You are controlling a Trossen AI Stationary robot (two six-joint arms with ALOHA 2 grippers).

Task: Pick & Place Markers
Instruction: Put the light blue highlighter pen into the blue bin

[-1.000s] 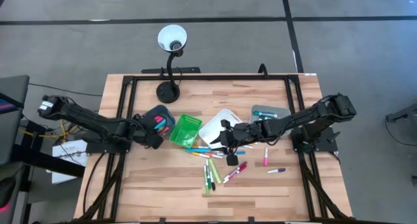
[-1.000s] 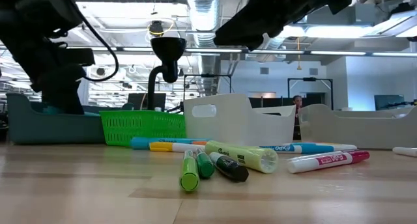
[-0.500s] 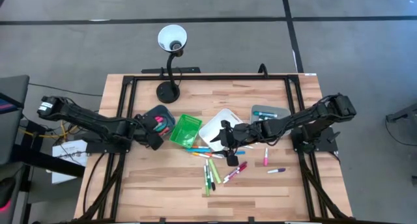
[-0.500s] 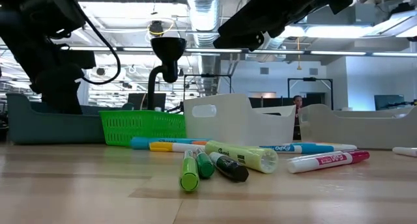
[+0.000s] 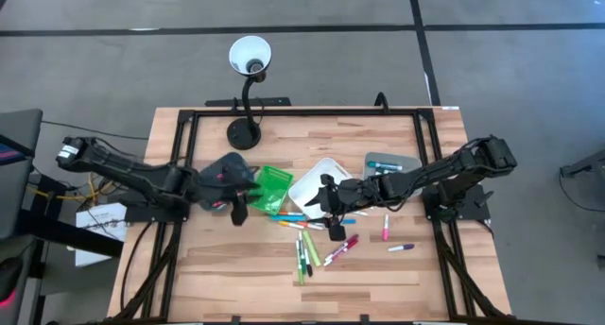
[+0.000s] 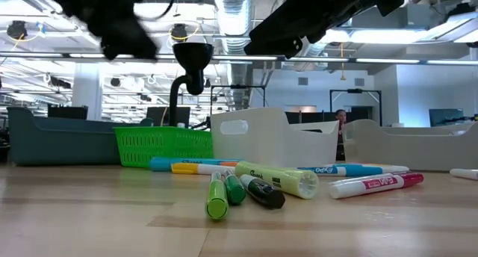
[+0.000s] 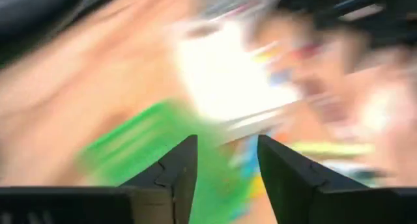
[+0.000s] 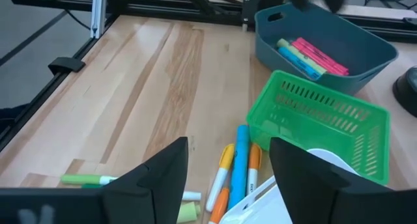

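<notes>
High view has my left gripper (image 5: pixel 238 212), fingers spread and empty, beside the green basket (image 5: pixel 269 188); next, reach the loose markers (image 5: pixel 304 245).

Evenly, brightly lit from overhead; soft, faint shadows on the worktop (image 5: pixel 236 278). Heavy motion smear across the left wrist view, colours streaked. Low view sharp on the near markers (image 6: pixel 258 186), ceiling strip lights (image 6: pixel 388 36) glaring behind. Right wrist view crisp.
</notes>
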